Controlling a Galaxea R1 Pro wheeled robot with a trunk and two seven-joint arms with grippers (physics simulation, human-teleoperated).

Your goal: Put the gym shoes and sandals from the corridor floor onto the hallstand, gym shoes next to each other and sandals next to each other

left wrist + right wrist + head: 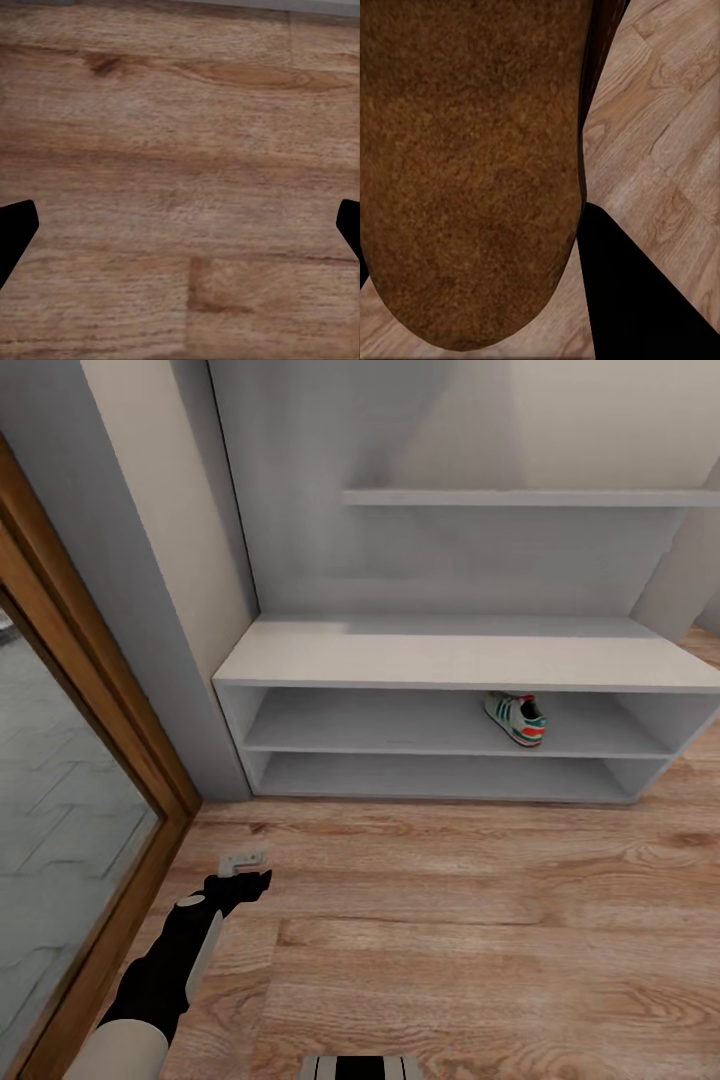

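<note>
One gym shoe (517, 719) is sitting on the hallstand's (440, 661) upper open shelf, well apart at 1 o'clock from the left pincer (243, 868), which is hovering apart over the corridor floor (480, 920), while a brown sandal (465, 172) is lying against the right pincer's finger (637, 300), grip unclear.

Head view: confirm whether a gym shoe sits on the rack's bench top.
No, the one gym shoe sits on the upper open shelf beneath the bench top.

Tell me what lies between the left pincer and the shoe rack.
In the head view, only bare wood-plank floor lies between the left pincer and the shoe rack; one gym shoe already sits on the rack's upper low shelf.
</note>
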